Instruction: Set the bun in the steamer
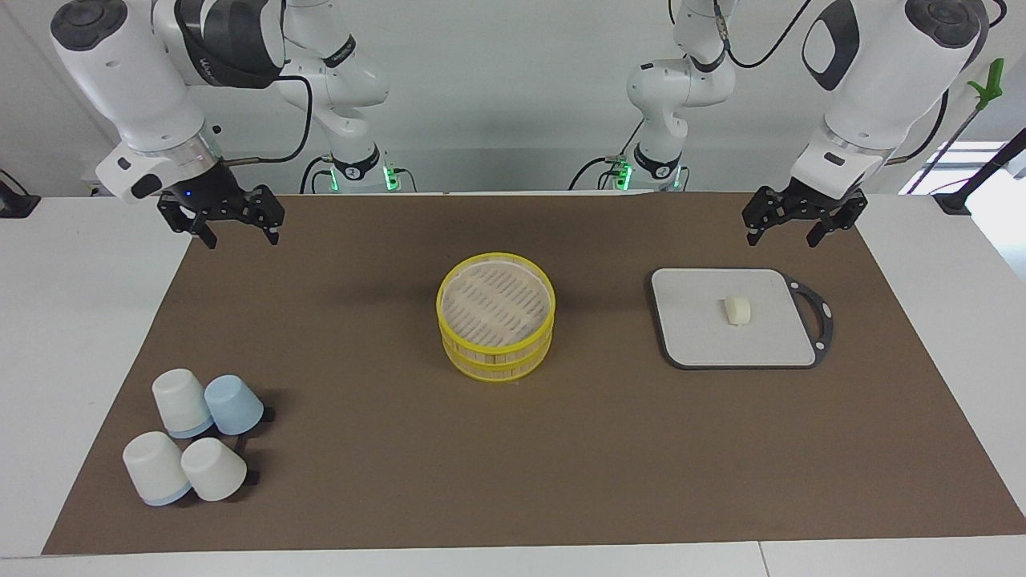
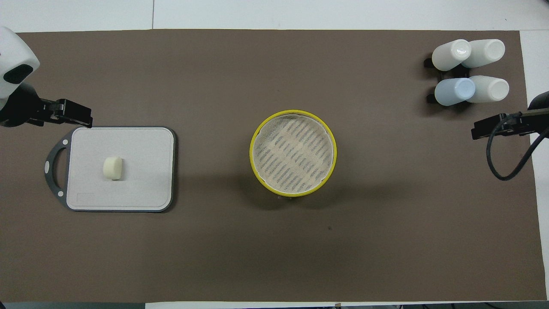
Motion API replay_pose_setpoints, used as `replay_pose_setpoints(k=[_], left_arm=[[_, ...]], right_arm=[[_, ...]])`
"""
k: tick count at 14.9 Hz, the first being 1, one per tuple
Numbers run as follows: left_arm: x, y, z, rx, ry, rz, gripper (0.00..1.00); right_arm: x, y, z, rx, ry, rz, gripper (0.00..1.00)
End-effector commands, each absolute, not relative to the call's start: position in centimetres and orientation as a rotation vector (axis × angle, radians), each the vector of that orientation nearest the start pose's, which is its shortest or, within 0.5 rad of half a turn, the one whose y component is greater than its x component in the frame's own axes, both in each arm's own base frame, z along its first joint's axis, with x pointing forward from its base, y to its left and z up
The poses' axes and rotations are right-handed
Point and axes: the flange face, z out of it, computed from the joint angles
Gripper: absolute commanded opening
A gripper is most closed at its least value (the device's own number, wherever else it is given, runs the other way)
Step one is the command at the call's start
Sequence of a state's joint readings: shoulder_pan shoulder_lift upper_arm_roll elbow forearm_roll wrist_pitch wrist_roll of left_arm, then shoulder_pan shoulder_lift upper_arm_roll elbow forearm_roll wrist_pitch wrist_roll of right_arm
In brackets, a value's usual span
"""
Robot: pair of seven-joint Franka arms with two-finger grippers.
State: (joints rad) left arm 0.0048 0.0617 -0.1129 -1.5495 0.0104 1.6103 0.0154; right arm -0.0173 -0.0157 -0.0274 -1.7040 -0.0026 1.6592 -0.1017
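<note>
Bun (image 1: 737,311) is lying on the grey board (image 1: 697,336), steamer (image 1: 496,316) sitting lidded mid-table. Both grippers, left (image 1: 793,228) and right (image 1: 237,230), are hanging spread and empty. Lid is likely needing lifting first; the soft bun is wanting a gentle pinch.

no text, label, brand or number can be read on anything here
</note>
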Motion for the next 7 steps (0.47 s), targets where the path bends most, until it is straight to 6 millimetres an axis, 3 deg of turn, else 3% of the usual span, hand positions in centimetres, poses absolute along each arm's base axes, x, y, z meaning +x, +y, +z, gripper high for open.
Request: replay_pose_setpoints(k=[1,7], left_arm=[[57.50,-6.31,60.75,-3.142,0.181,0.007,1.00],[57.24,-6.30,60.91,-3.140,0.185,-0.003,1.00]], right_arm=[[55.27,-2.94,57.78,-3.148,-0.128,0.067,1.00],[54.96,-2.85,57.63,-3.146,-0.130,0.091,1.00]])
